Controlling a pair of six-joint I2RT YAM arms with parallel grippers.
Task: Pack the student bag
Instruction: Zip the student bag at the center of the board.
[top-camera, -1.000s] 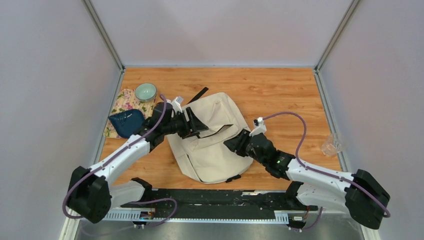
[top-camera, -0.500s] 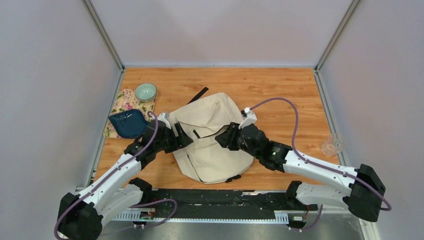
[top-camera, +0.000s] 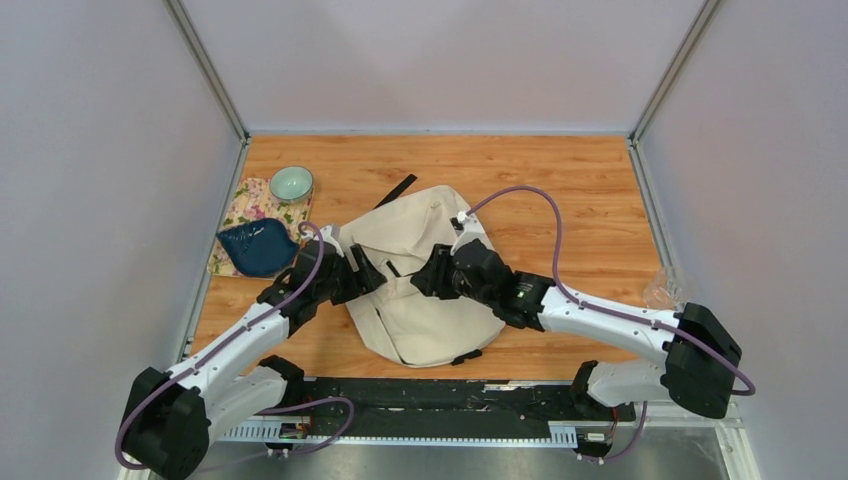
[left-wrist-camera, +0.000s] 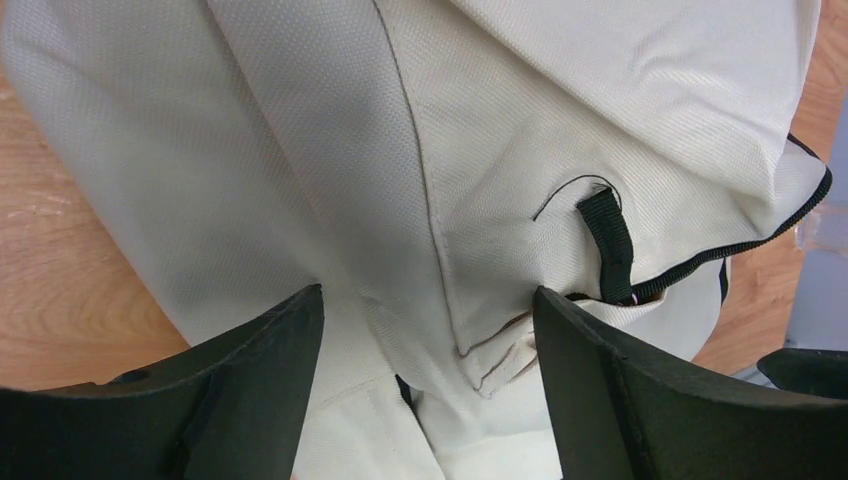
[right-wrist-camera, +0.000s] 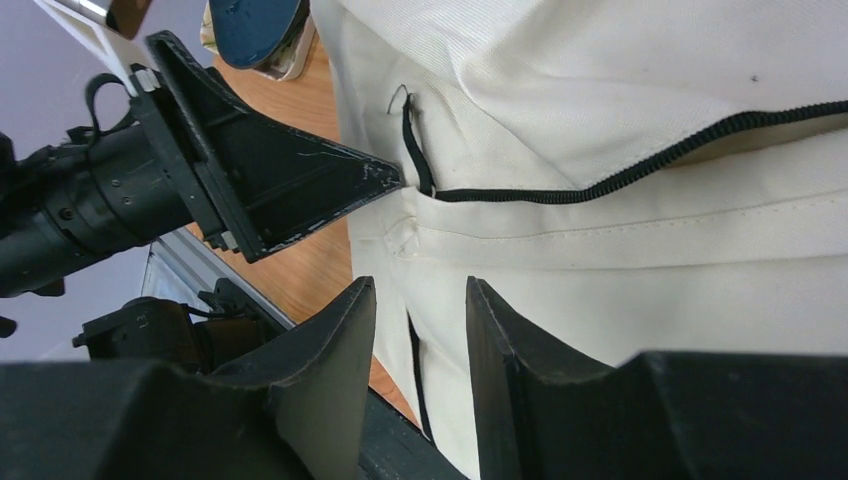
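The bag (top-camera: 425, 320) lies flat at the middle of the tabletop (top-camera: 560, 190), slightly left of centre and close to the near edge, its cream fabric creased. A black strap (top-camera: 397, 190) pokes out from under its far left corner. A black zipper (right-wrist-camera: 620, 165) runs across the fabric and ends by a short black loop (left-wrist-camera: 610, 245) sewn into a seam. The left tool (top-camera: 365, 272) sits at the bag's left edge, released, its jaws spread wide with a seam and a fold of fabric showing between them but not pinched. In the right wrist view one of its fingers (right-wrist-camera: 290, 180) points its tip just beside the loop. The right tool (top-camera: 428, 278) hovers over the middle of the bag, facing the left one. Its jaws are partly apart and clasp nothing, with only the bag's cloth seen through the gap. To the left of the bag, near the tabletop's left edge, a dark blue dish (top-camera: 255, 247) rests on a floral cloth (top-camera: 245, 205), and a pale green bowl (top-camera: 291, 183) stands at the cloth's far end. A clear glass (top-camera: 663, 290) stands at the right edge, well apart from the bag.
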